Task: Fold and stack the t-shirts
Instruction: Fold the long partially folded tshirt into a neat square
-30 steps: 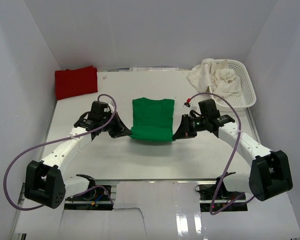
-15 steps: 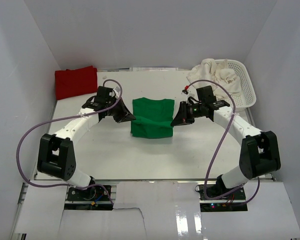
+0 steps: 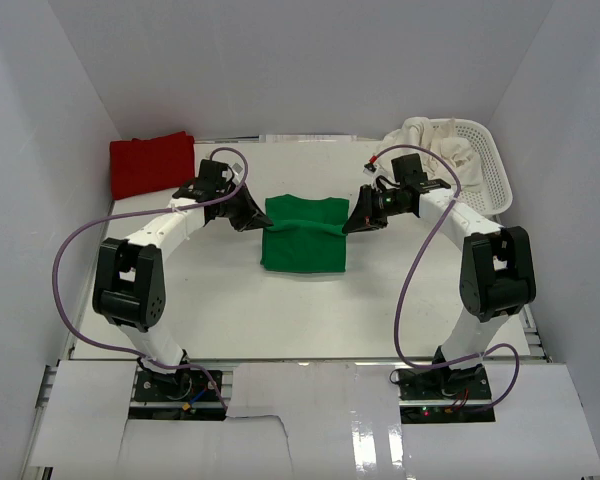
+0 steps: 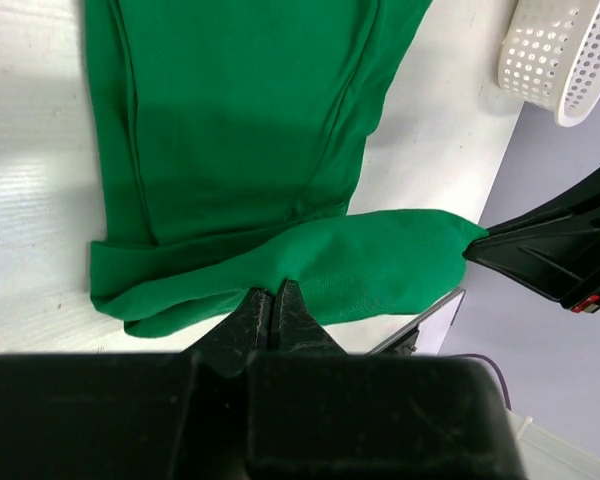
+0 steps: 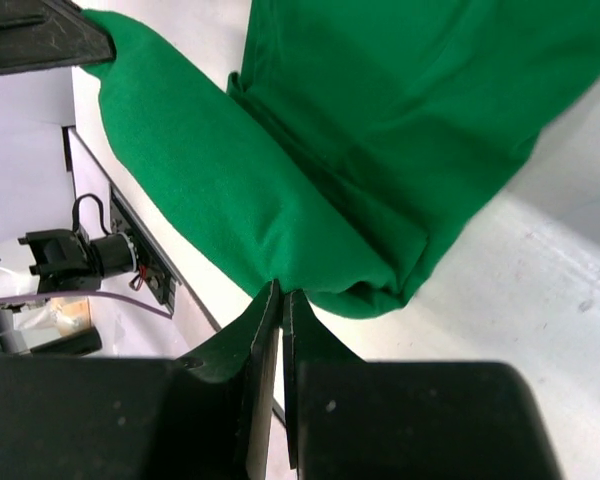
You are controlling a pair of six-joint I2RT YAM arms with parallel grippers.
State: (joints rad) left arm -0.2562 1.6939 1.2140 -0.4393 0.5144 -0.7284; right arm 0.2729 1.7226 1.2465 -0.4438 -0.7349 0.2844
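Observation:
The green t-shirt (image 3: 302, 238) lies partly folded at the table's middle. My left gripper (image 3: 257, 222) is shut on its left corner and my right gripper (image 3: 348, 226) is shut on its right corner. Between them they hold a folded edge lifted and carried over the shirt's middle. In the left wrist view the pinched cloth (image 4: 310, 265) runs across to the right gripper's black fingers (image 4: 550, 250). In the right wrist view the cloth (image 5: 280, 190) hangs from my shut gripper (image 5: 281, 293). A folded red t-shirt (image 3: 152, 163) lies at the back left. Cream-white t-shirts (image 3: 430, 148) are heaped in the basket.
The white mesh basket (image 3: 490, 165) stands at the back right, also in the left wrist view (image 4: 560, 55). White walls close in the table on three sides. Purple cables loop from both arms over the near table.
Both grippers have moved away from the near edge toward the back, carrying the shirt's near edge up and over its middle. The shirt now looks shorter front to back.

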